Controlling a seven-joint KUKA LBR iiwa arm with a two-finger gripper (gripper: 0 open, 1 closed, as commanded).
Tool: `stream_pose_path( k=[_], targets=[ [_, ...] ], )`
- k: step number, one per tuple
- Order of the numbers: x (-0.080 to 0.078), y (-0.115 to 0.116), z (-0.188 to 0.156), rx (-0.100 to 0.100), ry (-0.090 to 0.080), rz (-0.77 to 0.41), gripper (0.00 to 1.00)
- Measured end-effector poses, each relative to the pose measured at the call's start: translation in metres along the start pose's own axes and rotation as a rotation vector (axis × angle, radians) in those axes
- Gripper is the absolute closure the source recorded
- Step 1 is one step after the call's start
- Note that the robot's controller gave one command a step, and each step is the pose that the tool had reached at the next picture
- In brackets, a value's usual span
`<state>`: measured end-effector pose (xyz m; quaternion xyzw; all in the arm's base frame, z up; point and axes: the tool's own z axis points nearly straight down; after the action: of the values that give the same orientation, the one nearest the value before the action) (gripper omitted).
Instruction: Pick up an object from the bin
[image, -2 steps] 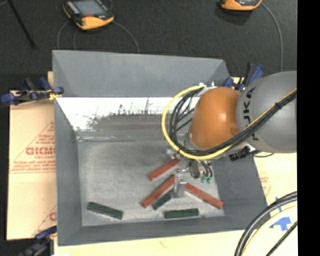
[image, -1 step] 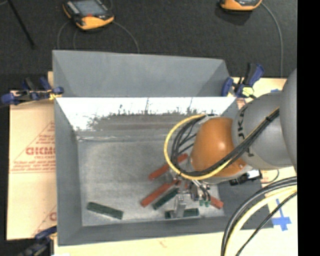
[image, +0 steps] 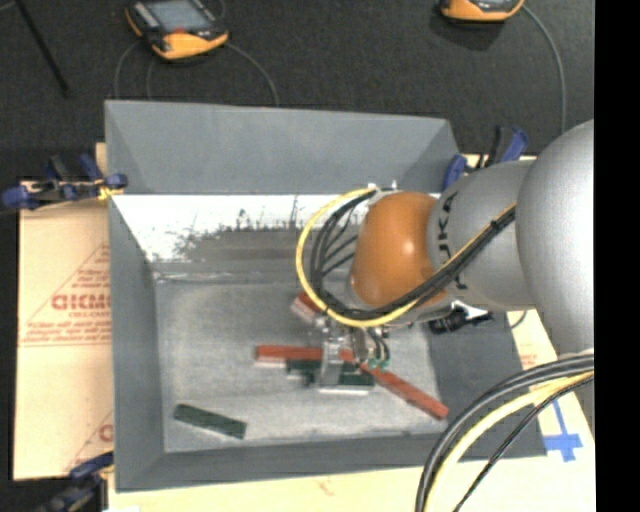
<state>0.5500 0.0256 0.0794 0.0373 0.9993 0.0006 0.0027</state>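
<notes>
My gripper is down at the bin floor, right of the middle, under the orange wrist cover. It sits in a small cluster of things. A flat red stick pokes out of the cluster to the left. A small dark green piece lies just below that stick, touching the gripper's left side. Another dark green piece on a pale strip lies at the gripper's lower right. A second red stick slants away towards the front right corner. What lies directly under the gripper is hidden.
A dark green flat bar lies alone near the front left corner of the bin. The arm and its looping cables cover the bin's right side and the right wall.
</notes>
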Motion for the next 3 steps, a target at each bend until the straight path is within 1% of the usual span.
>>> stream_pose_path(
  k=[2,3],
  targets=[
    [0.000,0.000,0.000,0.000,0.000,0.000,1.00],
    [0.007,0.001,-0.199,-0.001,-0.007,0.037,1.00]
  ],
)
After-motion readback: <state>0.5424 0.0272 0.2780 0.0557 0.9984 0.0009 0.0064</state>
